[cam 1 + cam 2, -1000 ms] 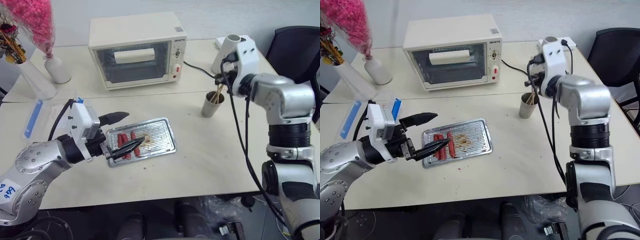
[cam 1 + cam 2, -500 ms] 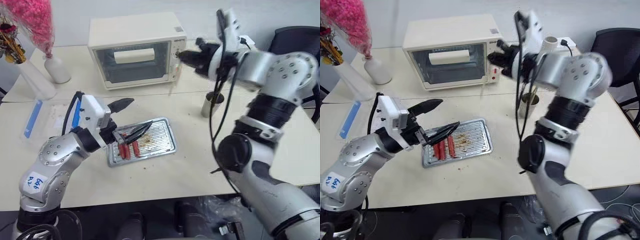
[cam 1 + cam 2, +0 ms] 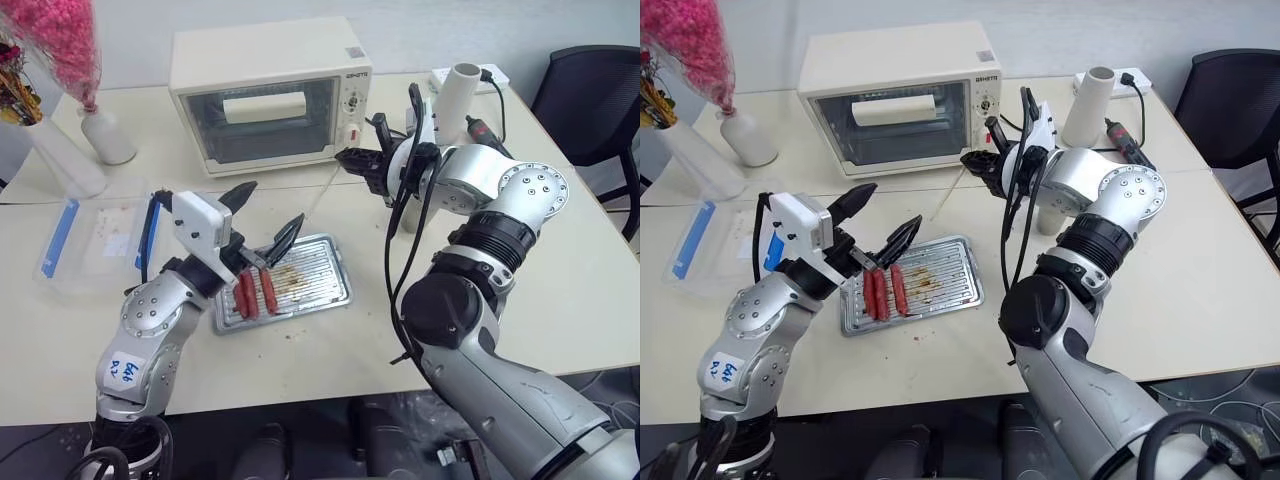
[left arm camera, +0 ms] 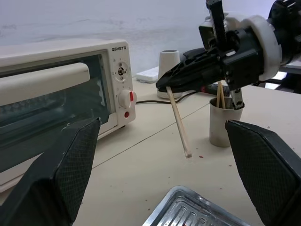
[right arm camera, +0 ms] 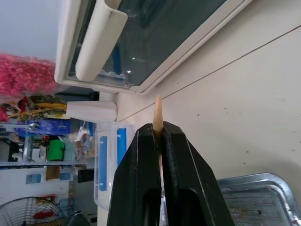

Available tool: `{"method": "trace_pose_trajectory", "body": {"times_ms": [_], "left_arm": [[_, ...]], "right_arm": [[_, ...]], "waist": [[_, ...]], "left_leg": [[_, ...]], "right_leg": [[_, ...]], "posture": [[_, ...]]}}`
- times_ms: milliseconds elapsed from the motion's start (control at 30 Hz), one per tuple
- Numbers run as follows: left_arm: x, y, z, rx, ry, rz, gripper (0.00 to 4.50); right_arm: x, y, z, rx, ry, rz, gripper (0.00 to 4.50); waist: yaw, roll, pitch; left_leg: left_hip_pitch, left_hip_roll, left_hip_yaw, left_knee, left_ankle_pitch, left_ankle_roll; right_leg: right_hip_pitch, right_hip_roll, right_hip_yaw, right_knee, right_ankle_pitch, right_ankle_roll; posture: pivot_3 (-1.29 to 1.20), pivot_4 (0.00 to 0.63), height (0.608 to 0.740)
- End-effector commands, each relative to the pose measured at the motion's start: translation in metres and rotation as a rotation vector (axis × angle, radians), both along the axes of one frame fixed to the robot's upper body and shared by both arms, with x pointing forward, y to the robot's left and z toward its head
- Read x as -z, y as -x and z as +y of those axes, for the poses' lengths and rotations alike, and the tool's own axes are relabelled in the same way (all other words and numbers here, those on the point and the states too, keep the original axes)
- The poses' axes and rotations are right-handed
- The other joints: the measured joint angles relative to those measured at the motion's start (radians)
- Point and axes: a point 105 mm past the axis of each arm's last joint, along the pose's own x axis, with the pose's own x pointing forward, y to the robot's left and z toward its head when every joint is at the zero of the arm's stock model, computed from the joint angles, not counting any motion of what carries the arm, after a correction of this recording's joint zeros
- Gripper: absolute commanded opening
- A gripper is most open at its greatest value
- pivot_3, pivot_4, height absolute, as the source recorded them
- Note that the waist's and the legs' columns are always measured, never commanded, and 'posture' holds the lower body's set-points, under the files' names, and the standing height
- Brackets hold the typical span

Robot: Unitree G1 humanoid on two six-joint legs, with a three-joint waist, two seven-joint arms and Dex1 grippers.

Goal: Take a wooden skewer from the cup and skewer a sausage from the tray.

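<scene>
Skewer work, as I see it from my station: my right gripper (image 3: 350, 160) has its two black fingers (image 5: 155, 155) pressed together on one wooden skewer (image 3: 322, 190), which I read clearly in the right wrist view, where the stick's tip pokes out past the fingertips. Taking the tray (image 3: 325, 285) as my landmark, that gripper hangs in the air beyond the tray's far edge, between it and the toaster oven (image 3: 265, 95), and the skewer slants down from the fingers toward the tray's far side with its lower end still above the table (image 3: 560, 290), touching nothing.

My left gripper (image 3: 262, 218) hovers over the tray's left half with its fingers spread wide apart and nothing between them. Three sausages lie side by side on that same left half, just below the open fingers; the sausage (image 3: 268, 290) nearest the tray's middle is the easiest to pick out.

Beyond the tray's right end stands the cup (image 4: 223, 120), partly hidden behind my right arm in the head views, with more sticks standing in it.
</scene>
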Motion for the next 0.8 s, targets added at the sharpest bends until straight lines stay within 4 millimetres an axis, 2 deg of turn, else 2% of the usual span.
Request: {"method": "trace_pose_trajectory", "body": {"times_ms": [33,267,300,333,567,800], "left_arm": [[-0.004,-0.001,-0.005,-0.004,-0.015,-0.051,4.5],[-0.006,-0.008,-0.009,0.01,-0.014,-0.065,4.5],[-0.006,-0.009,-0.009,0.01,-0.013,-0.065,4.09],[-0.006,-0.01,-0.009,0.011,-0.013,-0.064,3.91],[-0.006,-0.014,-0.015,0.043,-0.014,-0.055,1.73],[-0.005,-0.02,-0.02,0.049,-0.014,-0.051,1.73]], "right_arm": [[-0.018,0.013,0.034,-0.106,-0.057,-0.039,0.05],[-0.019,0.017,0.04,-0.13,-0.071,-0.044,0.05],[-0.019,0.018,0.04,-0.132,-0.073,-0.043,0.0],[-0.02,0.018,0.041,-0.134,-0.075,-0.044,0.0],[-0.021,0.022,0.046,-0.158,-0.083,-0.053,0.0],[-0.022,0.024,0.049,-0.171,-0.094,-0.055,0.0]], "waist": [[0.001,0.0,0.0],[0.002,0.0,0.0],[0.001,0.0,0.0],[0.001,0.0,0.0],[0.002,0.0,0.0],[0.002,0.0,0.0]], "left_leg": [[0.0,0.0,0.0,0.0,0.0,0.001],[0.001,-0.001,0.0,0.001,0.0,0.005],[0.001,-0.001,0.0,0.001,0.0,0.005],[0.001,-0.001,0.0,0.001,0.0,0.005],[0.0,-0.001,-0.001,0.0,0.0,0.006],[0.0,-0.001,-0.001,0.0,0.0,0.006]], "right_leg": [[0.0,0.0,0.0,0.001,0.0,0.0],[0.0,-0.001,0.002,0.003,0.001,0.0],[0.0,-0.001,0.002,0.003,0.001,0.0],[0.0,0.0,0.002,0.003,0.001,0.0],[0.0,-0.001,0.002,0.003,0.001,0.0],[0.0,0.0,0.002,0.003,0.001,0.0]], "posture": [[0.0,0.15,0.74],[0.0,0.15,0.74],[0.0,0.15,0.74],[0.0,0.15,0.74],[0.0,0.15,0.74],[0.0,0.15,0.74]]}}
